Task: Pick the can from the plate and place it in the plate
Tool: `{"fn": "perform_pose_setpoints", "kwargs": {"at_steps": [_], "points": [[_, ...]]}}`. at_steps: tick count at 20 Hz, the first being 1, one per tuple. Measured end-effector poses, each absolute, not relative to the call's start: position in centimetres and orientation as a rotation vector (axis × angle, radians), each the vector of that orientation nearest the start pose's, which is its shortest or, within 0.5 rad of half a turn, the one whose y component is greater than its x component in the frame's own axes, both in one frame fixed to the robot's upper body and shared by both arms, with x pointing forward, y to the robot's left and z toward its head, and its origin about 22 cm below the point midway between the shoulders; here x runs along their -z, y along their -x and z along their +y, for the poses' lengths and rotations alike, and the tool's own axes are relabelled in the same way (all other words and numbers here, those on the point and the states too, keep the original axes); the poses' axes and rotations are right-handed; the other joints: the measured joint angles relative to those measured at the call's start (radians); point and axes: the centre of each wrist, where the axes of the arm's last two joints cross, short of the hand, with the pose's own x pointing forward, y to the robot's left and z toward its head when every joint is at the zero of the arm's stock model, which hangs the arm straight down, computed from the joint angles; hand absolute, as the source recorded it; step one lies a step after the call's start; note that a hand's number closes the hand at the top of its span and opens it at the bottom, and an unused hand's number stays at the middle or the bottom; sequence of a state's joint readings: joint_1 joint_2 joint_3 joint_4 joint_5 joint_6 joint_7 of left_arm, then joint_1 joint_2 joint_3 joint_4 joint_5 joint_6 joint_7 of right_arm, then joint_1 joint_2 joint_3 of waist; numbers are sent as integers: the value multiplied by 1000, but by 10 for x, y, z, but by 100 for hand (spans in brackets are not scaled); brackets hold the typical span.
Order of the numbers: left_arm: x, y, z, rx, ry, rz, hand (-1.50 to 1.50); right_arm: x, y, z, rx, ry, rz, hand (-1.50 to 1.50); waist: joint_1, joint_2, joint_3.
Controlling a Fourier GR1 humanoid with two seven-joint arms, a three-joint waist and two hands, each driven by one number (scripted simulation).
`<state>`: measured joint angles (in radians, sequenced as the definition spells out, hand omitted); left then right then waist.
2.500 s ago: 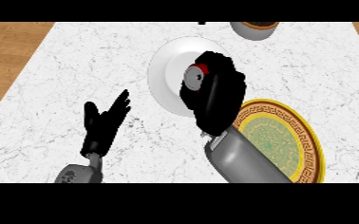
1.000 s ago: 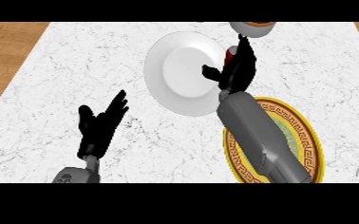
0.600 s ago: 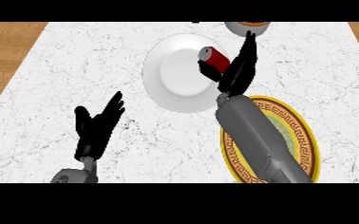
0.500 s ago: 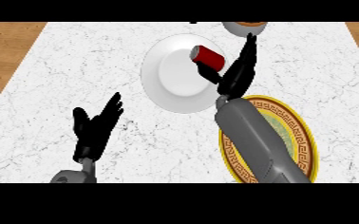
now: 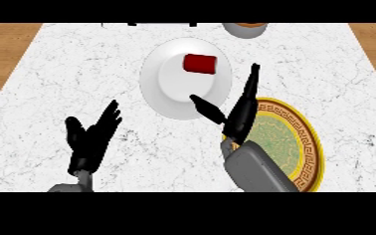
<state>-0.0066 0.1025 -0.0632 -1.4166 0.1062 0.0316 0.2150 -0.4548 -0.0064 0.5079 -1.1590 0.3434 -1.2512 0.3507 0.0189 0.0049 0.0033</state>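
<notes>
One red can (image 5: 200, 63) lies on its side on the far half of the white plate (image 5: 165, 85), apart from both hands. The white plate sits near the middle of the marble bench (image 5: 88, 74).

Just beside the plate's near right edge is the right hand (image 5: 239, 115). It is spread wide and holds nothing. Its straight fingers (image 5: 252, 79) point away from the robot along the plate's right rim, and its thumb (image 5: 206, 107) reaches out to the left over the plate's near edge. Neither the fingers nor the thumb touch the can.

Under the right wrist and grey forearm (image 5: 257, 172) lies a second plate (image 5: 312, 144) with a yellow patterned rim and a green centre. Its left part is hidden by the arm, and it sits close to the right of the white plate.

At the lower left, well apart from both plates, the left hand (image 5: 88, 144) rests with fingers up and spread, empty.

A grey bowl (image 5: 246, 29) shows at the far edge of the bench, beyond the white plate and to its right.
</notes>
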Motion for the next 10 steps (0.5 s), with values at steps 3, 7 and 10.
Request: {"fn": "perform_pose_setpoints", "kwargs": {"at_steps": [3, 7, 10], "points": [[31, -240, 241, 10, 2, -1196, 0, 10, -269, -73, 228, 678, -1606, -150, -8, -2, -1], [32, -232, 242, 5, -6, -1199, 0, 26, -245, -86, 168, 670, -1595, -150, -15, -5, -2], [28, -229, 240, 2, -8, -1194, 0, 32, -229, -79, 106, 659, -1583, -150, -17, -6, -3]]}}
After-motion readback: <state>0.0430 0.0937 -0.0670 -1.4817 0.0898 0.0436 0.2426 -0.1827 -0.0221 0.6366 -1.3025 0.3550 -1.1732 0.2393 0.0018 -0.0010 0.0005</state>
